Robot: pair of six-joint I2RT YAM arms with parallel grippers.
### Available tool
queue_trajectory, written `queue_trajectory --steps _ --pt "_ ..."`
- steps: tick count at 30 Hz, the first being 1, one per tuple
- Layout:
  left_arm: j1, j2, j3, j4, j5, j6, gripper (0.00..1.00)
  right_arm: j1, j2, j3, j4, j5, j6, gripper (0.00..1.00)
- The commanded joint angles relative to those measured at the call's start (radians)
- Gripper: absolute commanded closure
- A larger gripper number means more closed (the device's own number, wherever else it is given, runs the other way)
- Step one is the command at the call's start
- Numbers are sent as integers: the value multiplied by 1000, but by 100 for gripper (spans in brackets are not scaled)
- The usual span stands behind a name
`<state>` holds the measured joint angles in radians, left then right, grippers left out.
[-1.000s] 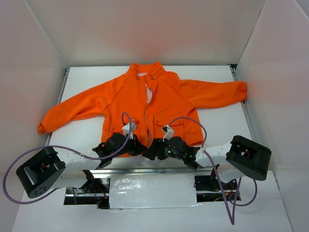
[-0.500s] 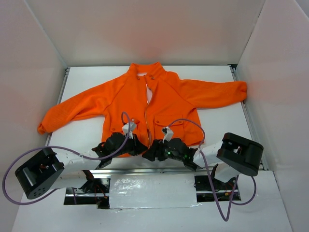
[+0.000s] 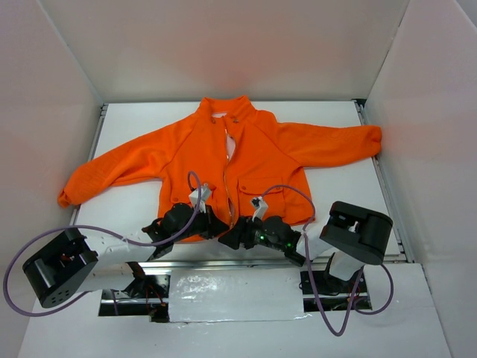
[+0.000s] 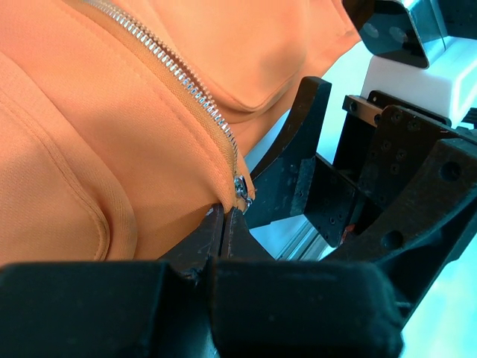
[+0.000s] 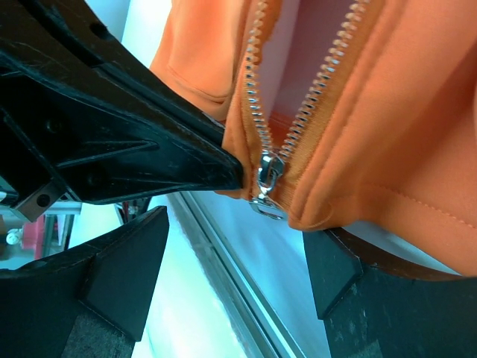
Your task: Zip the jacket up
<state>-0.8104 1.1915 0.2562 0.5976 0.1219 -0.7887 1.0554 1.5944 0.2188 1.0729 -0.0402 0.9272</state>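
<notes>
White walls [image 3: 223, 45] are boxing in your table [image 3: 134, 119], where the jacket [image 3: 261, 149] is lying flat. Your left gripper [image 4: 226, 218] is pinching the hem tight, crowding the zipper slider [image 5: 267, 183]; your right gripper [image 5: 231, 261] is gaping wide around it, gripping nothing.

Orange jacket [image 3: 262, 153] flat on the white table [image 3: 341, 195], sleeves out.

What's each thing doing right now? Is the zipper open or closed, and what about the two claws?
jacket: lying flat, front up, sleeves spread out, not zipped.
zipper: open, its two rows of teeth apart.
slider: down at the bottom hem.
left gripper: shut, pinching the hem beside the slider.
right gripper: open, one finger on each side of the slider.
</notes>
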Motion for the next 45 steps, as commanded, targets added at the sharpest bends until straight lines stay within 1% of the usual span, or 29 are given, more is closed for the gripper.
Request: queue_trajectory --steps 1,7,14,17,21,29,34,36,37,45 --pt "-10 -6 41 39 38 5 100 -3 -1 4 96 5 -14 21" --pt "-10 6 43 37 35 3 100 -5 -27 -1 93 22 -22 23" --pt "-10 13 40 51 32 0 100 -3 -59 -61 154 71 5 24" --pt "-10 14 40 56 32 -1 100 -5 -73 -56 136 66 5 28" --pt "-10 14 38 59 33 -3 100 -2 -67 -64 170 68 12 28" --pt "-10 11 43 60 35 -4 100 -5 -50 -52 174 65 15 29" --pt "-9 16 45 56 28 -1 100 -3 -66 -65 176 65 16 37" --pt "-10 17 43 59 30 -1 100 -2 -82 -70 174 65 18 38" --pt "-10 20 44 60 30 -4 100 -3 -89 -75 173 65 18 41" --pt "-10 30 48 71 41 -6 100 -3 -100 -81 157 85 19 45"
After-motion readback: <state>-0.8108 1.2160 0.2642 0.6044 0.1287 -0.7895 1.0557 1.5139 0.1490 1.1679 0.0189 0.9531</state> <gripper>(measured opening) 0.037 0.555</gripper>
